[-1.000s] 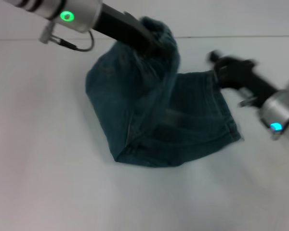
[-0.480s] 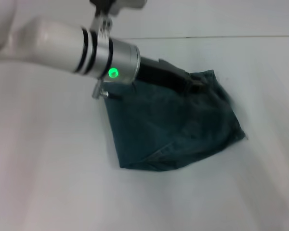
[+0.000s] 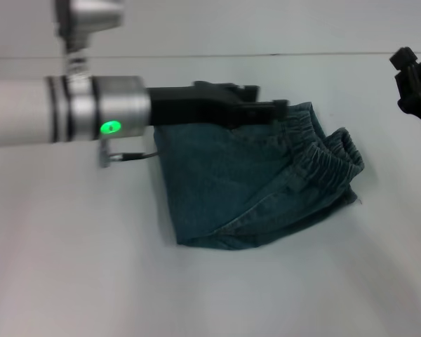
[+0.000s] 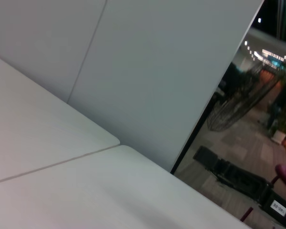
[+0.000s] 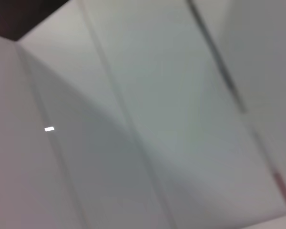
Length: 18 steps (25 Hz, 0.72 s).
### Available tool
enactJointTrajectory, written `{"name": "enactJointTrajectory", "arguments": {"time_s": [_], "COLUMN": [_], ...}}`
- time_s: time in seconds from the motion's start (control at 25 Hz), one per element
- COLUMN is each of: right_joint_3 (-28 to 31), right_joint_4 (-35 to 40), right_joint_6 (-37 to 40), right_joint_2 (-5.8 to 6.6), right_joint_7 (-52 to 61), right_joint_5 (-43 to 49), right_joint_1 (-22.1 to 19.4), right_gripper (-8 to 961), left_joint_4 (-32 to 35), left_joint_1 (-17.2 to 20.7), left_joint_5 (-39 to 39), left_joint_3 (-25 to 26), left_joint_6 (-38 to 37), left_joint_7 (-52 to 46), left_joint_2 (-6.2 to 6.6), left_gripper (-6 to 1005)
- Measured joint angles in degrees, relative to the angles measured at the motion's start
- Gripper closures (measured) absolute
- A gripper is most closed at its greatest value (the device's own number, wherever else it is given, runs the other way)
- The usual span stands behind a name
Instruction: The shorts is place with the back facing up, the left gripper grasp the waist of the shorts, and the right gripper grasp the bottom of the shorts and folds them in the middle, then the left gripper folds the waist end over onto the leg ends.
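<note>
On the white worktop [image 3: 70,267], just right of centre, lies the dark teal denim shorts [image 3: 252,186], folded into a compact stack with the elastic waistband [image 3: 323,151] on top at its right. Both folds look done; the shorts are already released. The left tool [image 3: 270,109] reaches over the far edge, its grip open. The right tool [image 3: 414,84] hovers well apart, grip empty. Writing shows on a small gripper label.

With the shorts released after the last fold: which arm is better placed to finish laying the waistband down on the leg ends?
Probably the left. Its end effector is at the waistband of the shorts, while the right end effector is off to the side, clear of the fabric.
</note>
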State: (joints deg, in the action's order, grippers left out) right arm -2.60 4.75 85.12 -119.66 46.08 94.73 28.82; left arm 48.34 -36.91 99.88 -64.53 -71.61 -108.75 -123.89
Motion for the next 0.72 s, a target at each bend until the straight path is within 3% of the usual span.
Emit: {"name": "enactJointTrajectory", "arguments": {"time_s": [0.16,0.2,0.24,0.28,0.52,0.72], "right_joint_3": [-4.32,-6.31,-8.11,-10.52,-22.46,-23.91], "right_joint_4": [6.94,9.90,12.43,15.92,35.86,47.67], "right_joint_6": [3.97,5.70,7.61,10.01,22.87,26.10], "right_joint_2": [0.04,0.06,0.13,0.16,1.12,1.27], "right_joint_7": [12.63,17.14,21.33,25.61,39.17,43.81], "right_joint_5": [0.71,1.13,1.51,2.29,14.03,27.82], "right_joint_1": [0.04,-0.01,-0.06,-0.20,-0.71,-0.40], "right_gripper": [853,843,833,823,626,370], "left_joint_4": [0.68,0.68,0.46,0.46,0.72,2.28], "left_joint_1": [4.67,4.67,8.11,8.63,14.79,16.49], "left_joint_5": [-0.19,-0.19,-0.20,-0.21,0.93,5.69], "left_joint_3": [8.17,8.17,13.58,14.11,22.23,25.29], "left_joint_6": [-7.96,-7.96,-12.84,-13.53,-23.10,-27.99], "left_joint_7": [2.96,2.96,5.39,5.71,8.85,9.37], "left_joint_2": [0.00,0.00,0.32,0.40,1.71,2.20], "left_gripper": [221,203,186,169,64,47]}}
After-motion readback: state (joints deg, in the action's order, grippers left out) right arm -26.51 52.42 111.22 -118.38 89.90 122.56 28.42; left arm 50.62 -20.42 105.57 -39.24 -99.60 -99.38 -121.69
